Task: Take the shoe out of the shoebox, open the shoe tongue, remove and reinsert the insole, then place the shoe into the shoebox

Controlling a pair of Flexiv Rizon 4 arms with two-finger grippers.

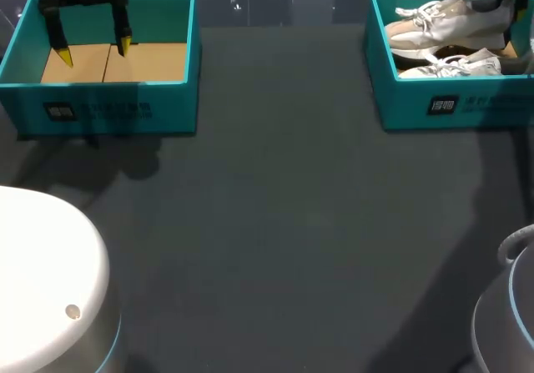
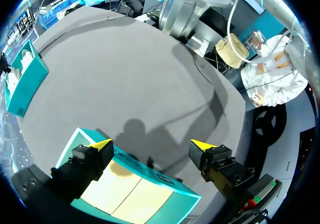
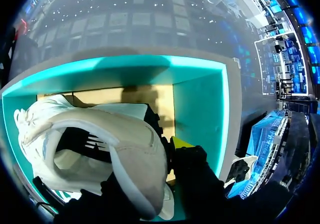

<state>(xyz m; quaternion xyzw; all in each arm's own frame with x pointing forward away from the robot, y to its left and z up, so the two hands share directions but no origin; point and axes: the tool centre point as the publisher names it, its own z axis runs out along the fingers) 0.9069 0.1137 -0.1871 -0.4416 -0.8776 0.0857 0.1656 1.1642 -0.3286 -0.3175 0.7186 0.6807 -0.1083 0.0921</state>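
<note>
Two white shoes lie in the teal shoebox (image 1: 417, 106) at the table's far right. The upper shoe (image 1: 442, 18) has its heel toward my right gripper (image 1: 509, 4), which is shut on the heel collar. In the right wrist view the shoe (image 3: 100, 134) fills the space ahead of the right gripper (image 3: 155, 164), one yellow fingertip (image 3: 180, 143) showing outside the heel. The second shoe (image 1: 455, 64) lies beside it. My left gripper (image 1: 93, 51) hangs open over an empty teal box (image 1: 108, 106) at the far left, holding nothing between its wide-apart fingers (image 2: 102, 146).
The empty box's cardboard floor (image 2: 125, 191) lies under my left gripper (image 2: 150, 146). Dark grey table surface (image 1: 284, 223) stretches between the two boxes. White and grey rounded parts of my arms show at the near left (image 1: 42, 281) and near right (image 1: 509, 306).
</note>
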